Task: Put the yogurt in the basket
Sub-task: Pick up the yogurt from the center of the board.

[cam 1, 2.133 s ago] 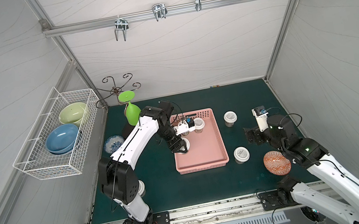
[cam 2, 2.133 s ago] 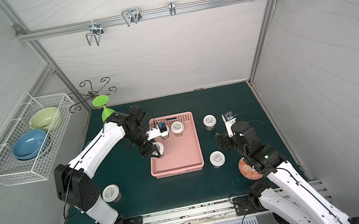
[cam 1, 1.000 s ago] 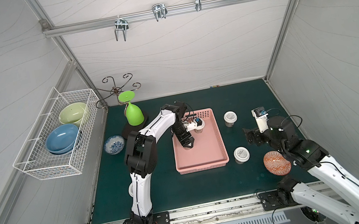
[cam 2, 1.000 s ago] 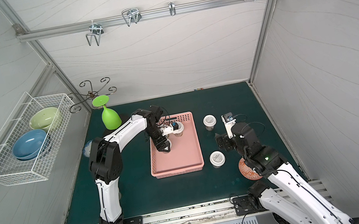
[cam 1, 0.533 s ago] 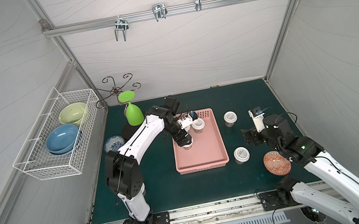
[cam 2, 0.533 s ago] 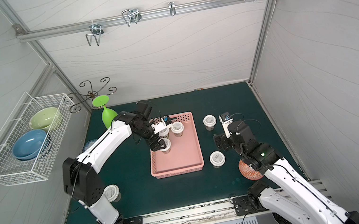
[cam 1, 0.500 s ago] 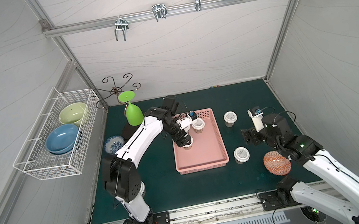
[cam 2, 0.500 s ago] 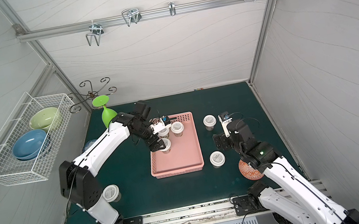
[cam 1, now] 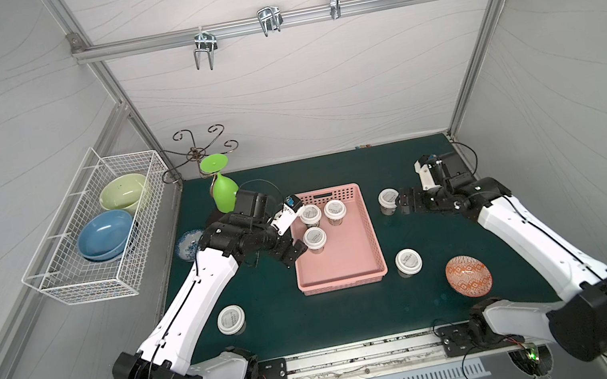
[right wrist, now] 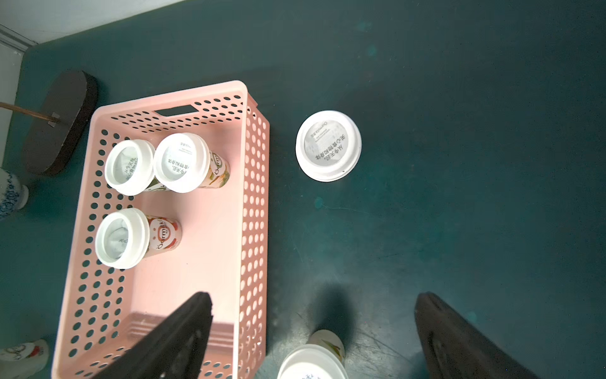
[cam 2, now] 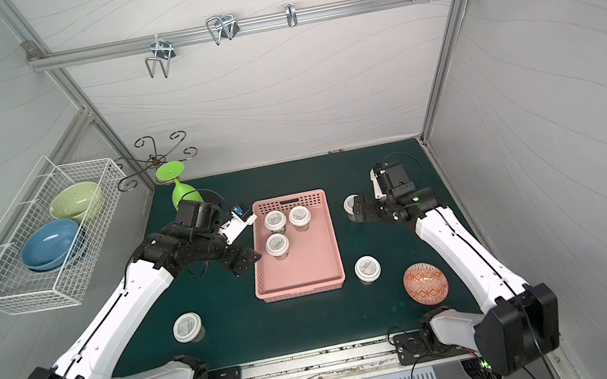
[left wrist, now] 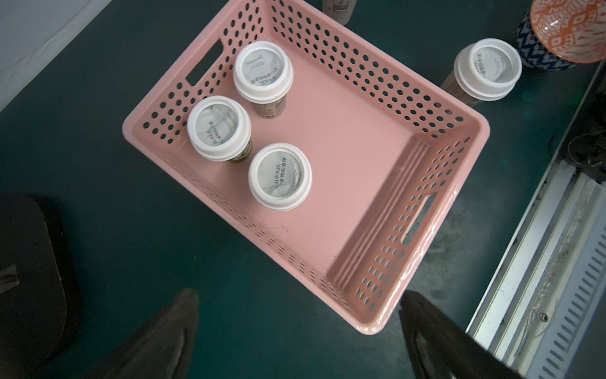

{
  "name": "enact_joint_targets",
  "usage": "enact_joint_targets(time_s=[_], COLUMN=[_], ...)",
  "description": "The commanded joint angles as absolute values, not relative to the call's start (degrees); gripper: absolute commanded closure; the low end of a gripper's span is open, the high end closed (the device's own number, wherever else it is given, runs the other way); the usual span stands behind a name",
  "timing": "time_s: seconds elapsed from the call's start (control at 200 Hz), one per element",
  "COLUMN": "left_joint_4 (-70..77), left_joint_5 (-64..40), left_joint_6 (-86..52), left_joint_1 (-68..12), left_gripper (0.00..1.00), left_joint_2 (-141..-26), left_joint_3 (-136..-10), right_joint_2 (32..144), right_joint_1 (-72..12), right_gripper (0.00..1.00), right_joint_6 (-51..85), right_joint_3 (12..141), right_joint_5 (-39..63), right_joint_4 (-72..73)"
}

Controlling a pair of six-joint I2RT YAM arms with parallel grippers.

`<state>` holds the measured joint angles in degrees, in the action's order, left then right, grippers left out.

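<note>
With the back wall as twelve o'clock, the basket (cam 1: 352, 258) sits mid-mat. It is a shallow pink rectangular tray with rows of round holes in its walls and a handle slot in each short end, its long axis running twelve to six. Three yogurt cups (cam 1: 314, 238) stand upright inside, bunched at the twelve-o'clock end toward the eleven-o'clock corner. Each has a white snap lid around a grey printed foil, and a printed wall. The six-o'clock half of the basket floor lies bare. Outside, the far cup (cam 1: 388, 198) stands at the basket's two o'clock, near the wall but apart. The near cup (cam 1: 408, 261) is just beside the five-o'clock corner, and the left cup (cam 1: 231, 319) is well apart at eight o'clock. The left gripper (left wrist: 298, 295) hangs just outside the nine-o'clock wall, jaws spread wide with nothing between them. The right gripper (right wrist: 314, 295) is likewise spread wide and empty, close by the far cup but not gripping it. How high it rides above the mat (cam 1: 317, 323) is hard to judge. An orange bowl (cam 1: 469, 275) sits at four o'clock, and open mat stretches at six.
</note>
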<state>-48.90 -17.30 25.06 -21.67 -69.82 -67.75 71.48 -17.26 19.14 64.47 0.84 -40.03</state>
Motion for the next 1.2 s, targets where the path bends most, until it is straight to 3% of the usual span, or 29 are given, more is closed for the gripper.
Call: enact_joint_targets(time_s=[0.0,0.625,1.196], left_joint_4=[-45.9,-35.9,-29.5], left_joint_5=[-17.7,-16.1,-16.6], left_joint_6=[20.6,5.8,7.9], left_joint_1=[-18.5,0.8,4.4], left_gripper=[0.01,0.01,0.01], left_joint_2=[-66.9,-55.3,-50.8], left_joint_3=[-65.8,-50.0,-38.2], right_joint_2=[75.6,98.8,112.3], right_joint_1=[-15.4,-13.3,-11.9], right_gripper=[0.01,0.01,0.04], right_joint_6=[22.6,23.1,23.2], right_joint_3=[67.0,79.7,89.5], right_joint_5=[6.0,6.5,9.6], right_joint_4=[-42.6,-42.5,-45.9])
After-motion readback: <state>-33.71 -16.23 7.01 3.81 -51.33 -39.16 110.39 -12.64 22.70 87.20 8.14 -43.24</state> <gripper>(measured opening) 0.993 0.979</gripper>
